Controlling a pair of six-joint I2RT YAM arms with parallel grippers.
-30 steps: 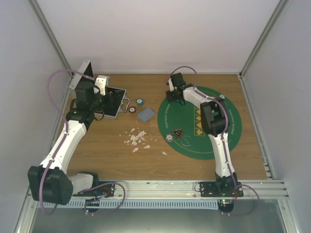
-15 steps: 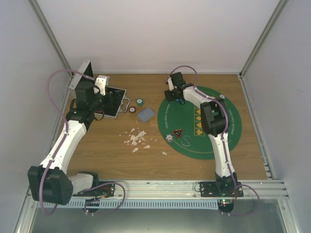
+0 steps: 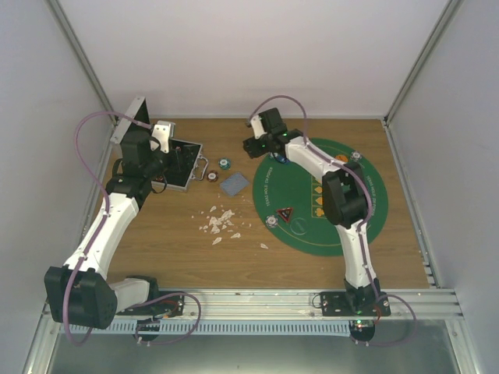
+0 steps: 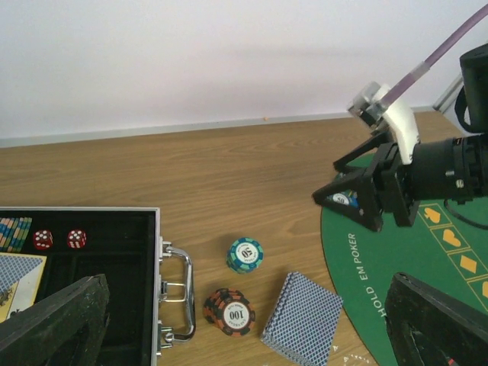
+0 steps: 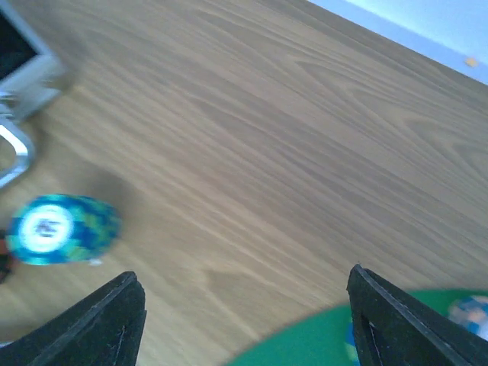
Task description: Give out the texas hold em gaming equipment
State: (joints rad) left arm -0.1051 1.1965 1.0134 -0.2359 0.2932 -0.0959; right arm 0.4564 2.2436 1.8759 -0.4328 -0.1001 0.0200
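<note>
Warm brown wood grain across the table (image 3: 171, 257). Deep green on the round mat (image 3: 374, 226) by the right edge, with white lettering round its rim and yellow suit marks. Red and black on the triangular token (image 3: 284, 213) at the mat's left rim. Teal with white stripes and a white centre marked 50 on one chip stack (image 4: 245, 255); black with orange-red stripes and a white centre marked 100 on the other stack (image 4: 229, 311). Fine blue-grey crosshatch on the card deck (image 4: 303, 317). Black lining and silver rim on the case (image 4: 158, 252) toward the far-left corner; red with white pips on two dice (image 4: 43, 239) inside. White on the scraps (image 3: 218, 222) mid-table.
</note>
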